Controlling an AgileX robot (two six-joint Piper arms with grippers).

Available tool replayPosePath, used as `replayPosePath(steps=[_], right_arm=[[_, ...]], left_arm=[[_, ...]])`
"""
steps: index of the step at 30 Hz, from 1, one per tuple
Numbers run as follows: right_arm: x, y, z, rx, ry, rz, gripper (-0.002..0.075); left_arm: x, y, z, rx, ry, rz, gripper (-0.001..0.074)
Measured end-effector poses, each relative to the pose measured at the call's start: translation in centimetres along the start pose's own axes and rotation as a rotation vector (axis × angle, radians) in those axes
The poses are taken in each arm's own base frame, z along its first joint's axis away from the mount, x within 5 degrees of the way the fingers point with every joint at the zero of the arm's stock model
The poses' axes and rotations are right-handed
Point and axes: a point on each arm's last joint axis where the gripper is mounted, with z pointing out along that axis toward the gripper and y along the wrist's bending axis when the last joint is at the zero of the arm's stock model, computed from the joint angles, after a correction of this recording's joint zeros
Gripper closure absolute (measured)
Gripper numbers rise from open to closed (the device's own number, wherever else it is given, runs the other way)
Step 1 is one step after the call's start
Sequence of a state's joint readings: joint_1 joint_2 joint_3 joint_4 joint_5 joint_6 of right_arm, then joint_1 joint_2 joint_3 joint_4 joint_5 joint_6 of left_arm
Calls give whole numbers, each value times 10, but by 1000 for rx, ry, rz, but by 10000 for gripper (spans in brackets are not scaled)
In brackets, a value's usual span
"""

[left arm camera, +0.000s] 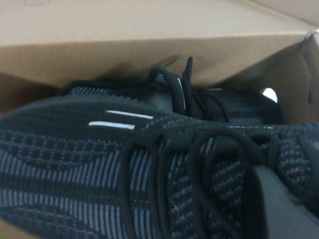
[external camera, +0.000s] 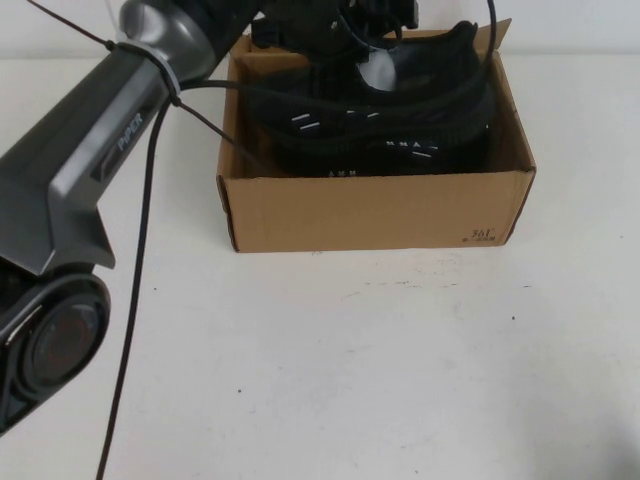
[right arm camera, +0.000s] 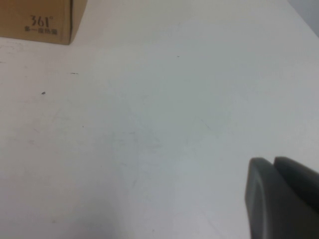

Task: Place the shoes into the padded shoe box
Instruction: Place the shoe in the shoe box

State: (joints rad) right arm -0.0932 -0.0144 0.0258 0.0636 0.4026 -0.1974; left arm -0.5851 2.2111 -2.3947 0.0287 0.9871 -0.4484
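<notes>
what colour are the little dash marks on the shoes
White, on black knit shoes; clearest in the left wrist view.

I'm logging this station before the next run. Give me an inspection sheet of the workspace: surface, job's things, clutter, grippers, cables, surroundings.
Surface: white table, a few small dark specks.
Job's things: cardboard box open, with a small printed mark on its front lower corner; black shoes lie inside it, white dashes showing.
Clutter: nothing seen.
Grippers: left gripper reaches into the box, holding a shoe by its upper edge; only one dark finger shows. Right gripper is low over bare table, away from the box, jaws together.
Cables: black cable hangs along the left arm; another loops over the box.
Surroundings: pale wall behind the table.
</notes>
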Motion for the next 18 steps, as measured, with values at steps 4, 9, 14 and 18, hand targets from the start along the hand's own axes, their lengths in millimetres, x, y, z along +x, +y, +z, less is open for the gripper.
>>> replayPosePath(steps=[4, 9, 14, 18], right_arm=[[0, 0, 0, 0, 0, 0, 734], [0, 0, 0, 0, 0, 0, 734], [0, 0, 0, 0, 0, 0, 734], [0, 0, 0, 0, 0, 0, 734]], left_arm=[[2, -2, 3, -18, -7, -8, 724], [8, -3, 13, -32, 13, -3, 724], [18, -5, 27, -47, 48, 10, 724], [20, -5, 30, -51, 57, 12, 724]])
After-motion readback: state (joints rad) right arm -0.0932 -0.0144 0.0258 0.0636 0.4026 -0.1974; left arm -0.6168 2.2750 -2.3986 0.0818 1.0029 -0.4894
